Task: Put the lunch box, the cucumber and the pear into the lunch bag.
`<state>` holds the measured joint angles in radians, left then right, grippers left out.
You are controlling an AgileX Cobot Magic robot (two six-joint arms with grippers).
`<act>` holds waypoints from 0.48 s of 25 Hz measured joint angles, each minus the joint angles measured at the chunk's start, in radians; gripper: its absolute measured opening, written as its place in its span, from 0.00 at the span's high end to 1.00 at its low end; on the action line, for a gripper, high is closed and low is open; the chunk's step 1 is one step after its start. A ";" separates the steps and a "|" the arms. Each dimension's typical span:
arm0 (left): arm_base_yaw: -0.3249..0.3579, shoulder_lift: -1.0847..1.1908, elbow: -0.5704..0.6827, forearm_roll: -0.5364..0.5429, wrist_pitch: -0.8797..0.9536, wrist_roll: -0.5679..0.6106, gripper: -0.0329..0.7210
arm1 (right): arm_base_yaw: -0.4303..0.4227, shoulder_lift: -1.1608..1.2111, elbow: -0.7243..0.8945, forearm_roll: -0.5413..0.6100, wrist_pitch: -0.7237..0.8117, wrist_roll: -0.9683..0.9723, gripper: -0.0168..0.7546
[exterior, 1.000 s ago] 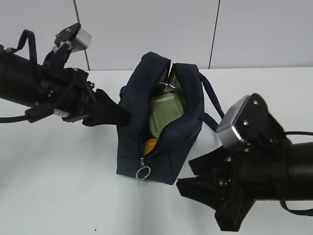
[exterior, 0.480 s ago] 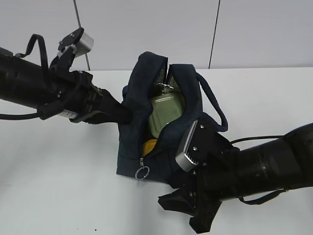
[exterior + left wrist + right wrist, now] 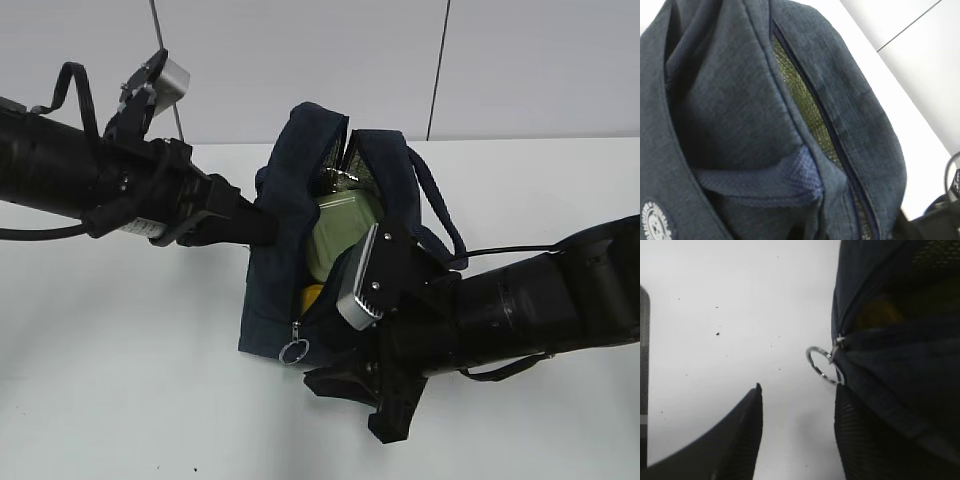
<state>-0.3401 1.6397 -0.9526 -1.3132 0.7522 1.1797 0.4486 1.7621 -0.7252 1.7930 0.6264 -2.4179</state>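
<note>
Now we tell what we see.
Lunch bag (image 3: 285,290): it stands in the middle of the white table (image 3: 120,380), unzipped on top.
Lunch box (image 3: 340,232): it sits inside the bag, green lid showing.
Pear (image 3: 308,294): we see a bit of yellow, low at the near end of the bag.
Ring pull (image 3: 823,365): it hangs at the bag's near end.
Left gripper (image 3: 262,226): it presses on the bag's left side; we cannot tell its jaws.
Right gripper (image 3: 797,432): its jaws are spread apart, just near of the ring.

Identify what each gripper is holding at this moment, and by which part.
The left gripper presses into the dark navy fabric lunch bag at its upper side wall; the pinch itself is hidden. The right gripper is open beside the metal ring pull, holding nothing.
</note>
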 joint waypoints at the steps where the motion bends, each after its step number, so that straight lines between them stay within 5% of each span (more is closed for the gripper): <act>1: 0.000 0.000 0.000 -0.009 0.002 0.000 0.98 | 0.000 0.015 -0.005 0.000 0.000 -0.002 0.49; 12: -0.013 0.002 0.000 -0.049 0.039 0.016 0.98 | 0.002 0.101 -0.064 0.000 -0.031 -0.033 0.49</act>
<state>-0.3535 1.6416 -0.9526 -1.3622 0.7908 1.1954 0.4507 1.8632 -0.7896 1.7930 0.5954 -2.4512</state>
